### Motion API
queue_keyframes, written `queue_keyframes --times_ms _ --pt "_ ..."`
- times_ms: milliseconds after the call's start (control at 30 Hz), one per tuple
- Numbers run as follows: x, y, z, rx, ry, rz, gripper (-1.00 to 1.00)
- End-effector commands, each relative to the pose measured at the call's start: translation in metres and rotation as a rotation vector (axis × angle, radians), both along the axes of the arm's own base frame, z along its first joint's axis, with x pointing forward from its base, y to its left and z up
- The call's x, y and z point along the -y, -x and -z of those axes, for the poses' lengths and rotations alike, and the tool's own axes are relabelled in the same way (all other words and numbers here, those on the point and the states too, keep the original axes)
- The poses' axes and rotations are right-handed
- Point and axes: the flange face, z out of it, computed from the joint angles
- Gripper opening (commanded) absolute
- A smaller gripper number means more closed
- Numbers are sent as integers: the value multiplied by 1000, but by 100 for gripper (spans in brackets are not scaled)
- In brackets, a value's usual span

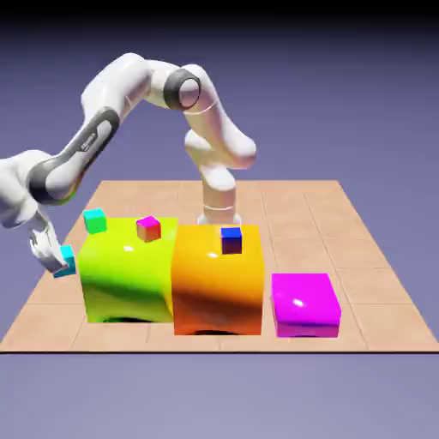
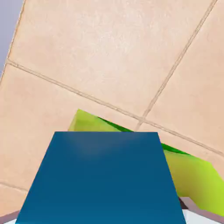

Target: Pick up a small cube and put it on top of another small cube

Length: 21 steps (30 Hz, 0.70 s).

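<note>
The white two-finger end effector (image 1: 50, 255) is closed on a tiny cyan cube with darker teal sides (image 1: 64, 261), at nine o'clock on the tan tiled bench (image 1: 300, 206), just beside the big glossy yellow-green block (image 1: 129, 279). At that block's ten o'clock corner sits the goal, a tiny cyan-topped cube with bright green sides (image 1: 95, 221). The held cube looks rigid, probably light and not fragile; its smooth faces might slip under an uneven pinch. Best grip: two opposite side faces, squarely, leaving the underside free to land flat on the goal cube.
</note>
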Motion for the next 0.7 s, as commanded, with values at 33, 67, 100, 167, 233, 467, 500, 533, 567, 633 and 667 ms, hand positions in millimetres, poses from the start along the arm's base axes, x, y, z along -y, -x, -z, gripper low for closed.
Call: queue_keyframes --times_ms 33,67,100,167,233,467,500,533,567,633,667 --pt "-3 14 -24 -2 4 -11 -100" --pt "-4 22 -36 1 3 -15 -100" --pt "-6 30 -48 4 0 -19 -100" --pt "-9 47 -69 15 -10 -25 -100" --pt "-13 64 -89 30 -26 -30 -100" --pt "-29 102 -120 48 -67 -48 -100" --pt "-32 103 -108 48 -67 -48 -100" --pt "-35 105 -96 48 -67 -48 -100" --pt "-39 108 -84 48 -67 -48 -100" --pt "-48 113 -59 47 -67 -49 -100" --pt "-49 113 -56 47 -67 -49 -100"
